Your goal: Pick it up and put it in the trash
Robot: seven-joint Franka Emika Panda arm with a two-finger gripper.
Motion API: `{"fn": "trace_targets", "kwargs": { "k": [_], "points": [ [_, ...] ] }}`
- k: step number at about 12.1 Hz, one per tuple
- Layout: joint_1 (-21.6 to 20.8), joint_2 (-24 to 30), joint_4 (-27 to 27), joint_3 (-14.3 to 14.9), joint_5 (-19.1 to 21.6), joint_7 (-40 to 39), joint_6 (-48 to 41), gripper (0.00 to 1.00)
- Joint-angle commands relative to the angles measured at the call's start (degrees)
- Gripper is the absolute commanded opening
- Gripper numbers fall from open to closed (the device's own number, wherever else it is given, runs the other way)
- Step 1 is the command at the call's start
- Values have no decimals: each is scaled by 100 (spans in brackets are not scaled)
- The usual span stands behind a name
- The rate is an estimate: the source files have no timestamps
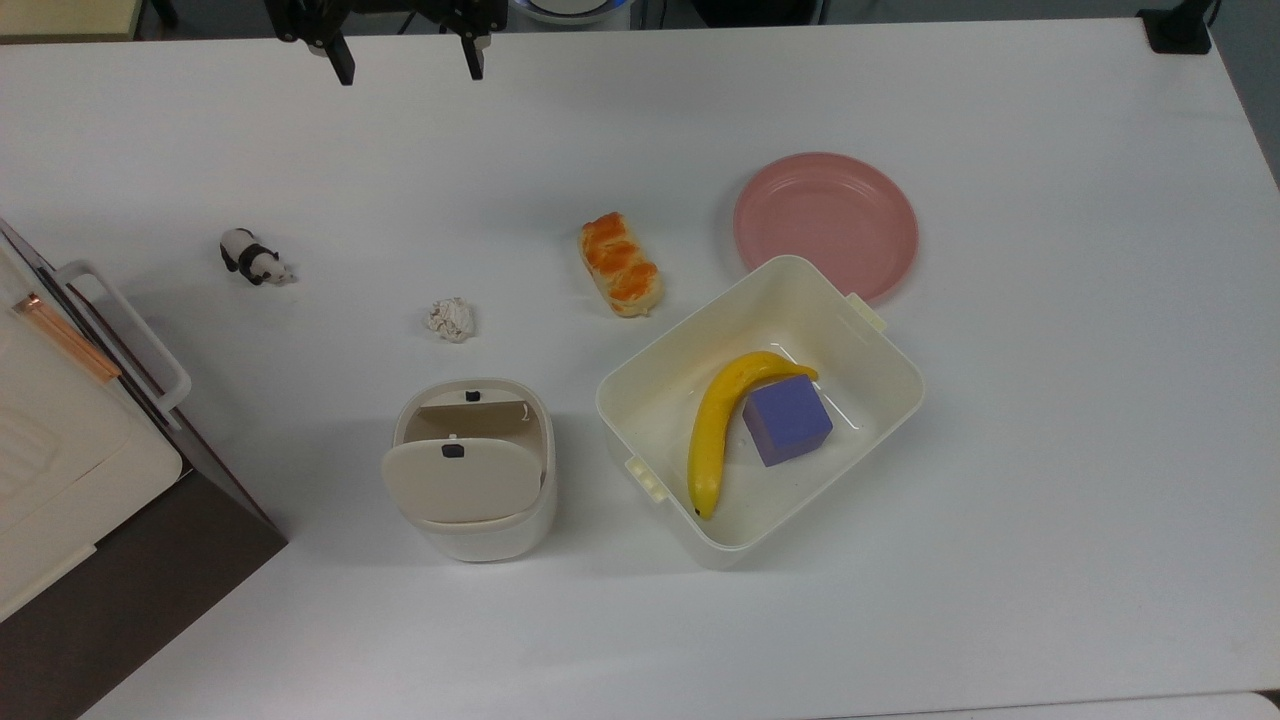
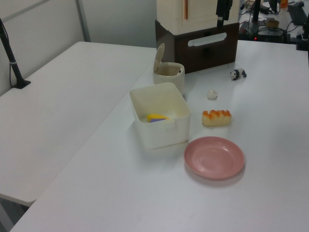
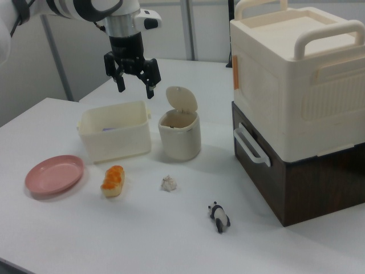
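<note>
Paper [image 1: 450, 319]: we find it lying loose on the table [image 1: 1050, 480], between the panda [image 1: 255, 258] and the bread [image 1: 620, 263] in the top view, with bare surface all round. We judge this open setting leaves room for a straight descent with fingers either side.

Bin [image 1: 470, 470]: it stands near the paper, toward the top view's bottom, lid [image 3: 182, 100] swung up and the mouth open. We take it the lid is up so the drop needs no pushing.

Tub [image 1: 760, 405]: just beside the bin on the top view's right, holding a banana [image 1: 722, 425] and a purple cube [image 1: 787, 420]; a pink plate [image 1: 826, 223] sits touching or tucked under its far corner.

Stacked boxes [image 3: 296, 103]: on the right view's right, well apart from the paper.

Gripper [image 1: 405, 60]: held high, at the top view's upper edge, well apart from the paper. It points straight down, fingers spread wide, holding nothing. We judge the grab not yet begun.
</note>
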State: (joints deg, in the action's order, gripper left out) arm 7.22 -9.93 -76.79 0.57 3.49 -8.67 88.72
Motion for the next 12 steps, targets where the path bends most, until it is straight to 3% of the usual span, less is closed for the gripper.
{"fn": "trace_targets", "kwargs": {
  "k": [1, 9, 12],
  "points": [
    [-45, 44, -152, 30, 55, -144, 31, 100],
    [-45, -44, -152, -13, 3, -153, 40, 100],
    [-45, -315, -12, -40, -111, -153, 49, 100]
  ]
}}
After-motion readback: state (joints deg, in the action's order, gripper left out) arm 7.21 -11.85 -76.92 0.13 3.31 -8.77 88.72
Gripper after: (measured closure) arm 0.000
